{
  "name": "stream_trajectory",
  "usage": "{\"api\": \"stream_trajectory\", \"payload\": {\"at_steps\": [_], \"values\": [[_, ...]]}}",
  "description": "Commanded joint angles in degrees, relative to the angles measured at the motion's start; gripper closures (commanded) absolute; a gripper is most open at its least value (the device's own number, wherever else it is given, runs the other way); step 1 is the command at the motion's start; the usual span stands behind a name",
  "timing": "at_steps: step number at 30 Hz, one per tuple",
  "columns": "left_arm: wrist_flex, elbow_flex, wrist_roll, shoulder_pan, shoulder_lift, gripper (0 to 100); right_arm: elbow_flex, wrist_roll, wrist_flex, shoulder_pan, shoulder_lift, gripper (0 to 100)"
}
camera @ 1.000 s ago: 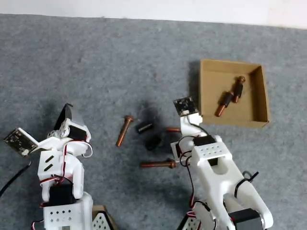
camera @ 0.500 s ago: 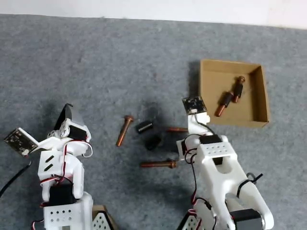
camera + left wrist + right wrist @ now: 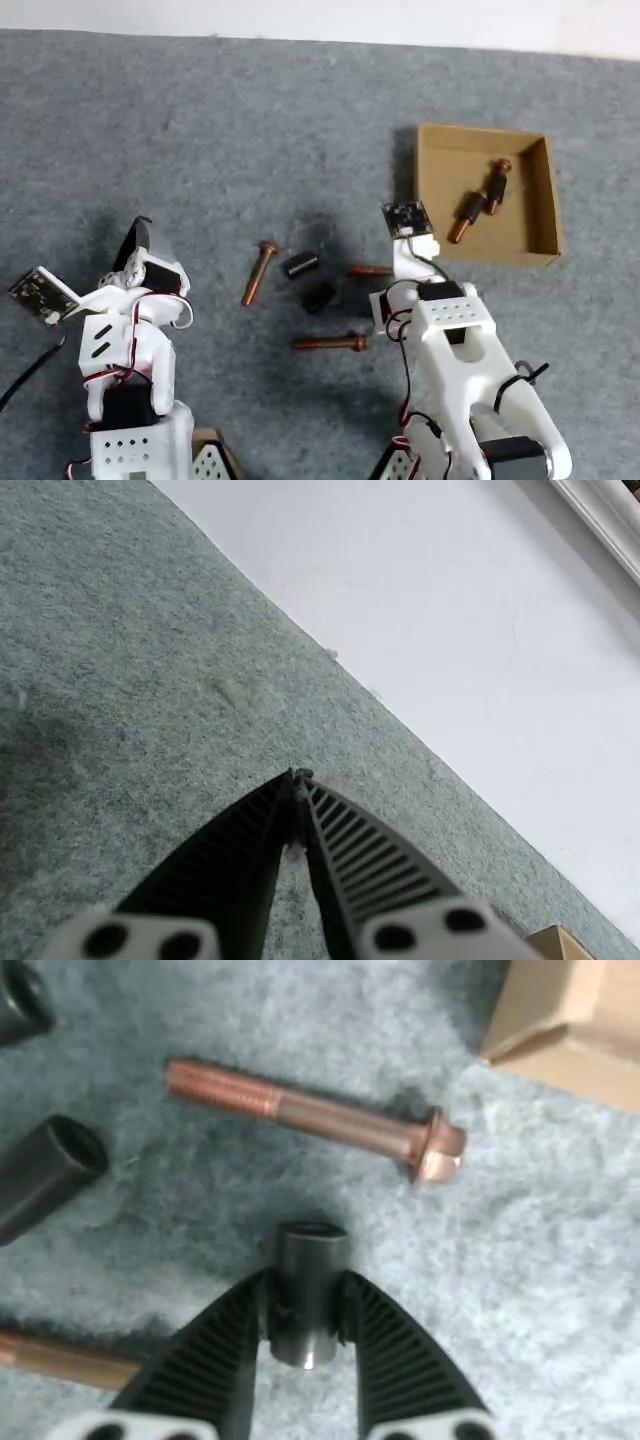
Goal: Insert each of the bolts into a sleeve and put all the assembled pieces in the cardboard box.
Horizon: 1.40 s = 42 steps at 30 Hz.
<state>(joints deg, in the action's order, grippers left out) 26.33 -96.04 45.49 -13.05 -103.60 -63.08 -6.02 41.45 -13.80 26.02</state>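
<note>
Currently, a black sleeve (image 3: 310, 1248) is clamped by the right gripper (image 3: 303, 1284) just beside a copper bolt (image 3: 315, 1122) on the grey mat (image 3: 560, 1260); the left gripper (image 3: 297, 785) is pressed together, empty.

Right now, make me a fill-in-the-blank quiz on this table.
The right pincer grips a black ___.
The cardboard box holds ___ assembled pieces.
The left pincer is ___ and empty.
___ bolts lie loose on the carpet.
Missing words: sleeve; two; shut; three.
</note>
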Motion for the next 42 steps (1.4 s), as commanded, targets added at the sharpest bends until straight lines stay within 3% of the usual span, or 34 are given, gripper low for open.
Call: {"api": "stream_trajectory", "payload": {"at_steps": [1, 9, 23, 33, 42], "values": [[0.0, -1.1, -0.35, -0.04, -0.66, 98, 0.75, -0.44, -1.19, 0.75, 1.01, 99.5], [0.09, -1.1, -0.35, -0.04, -0.66, 98, -1.8, -0.44, -3.82, 0.84, 8.13, 99.5], [0.09, -1.1, -0.35, -0.04, -0.66, 98, -23.16, -0.53, -3.91, 0.57, 51.74, 99.5], [0.09, -1.1, -0.35, -0.04, -0.66, 98, -33.71, -0.44, -3.74, 0.57, 74.95, 99.5], [0.09, -1.1, -0.35, -0.04, -0.66, 98, -36.53, -0.44, -3.82, 0.57, 78.9, 99.5]]}}
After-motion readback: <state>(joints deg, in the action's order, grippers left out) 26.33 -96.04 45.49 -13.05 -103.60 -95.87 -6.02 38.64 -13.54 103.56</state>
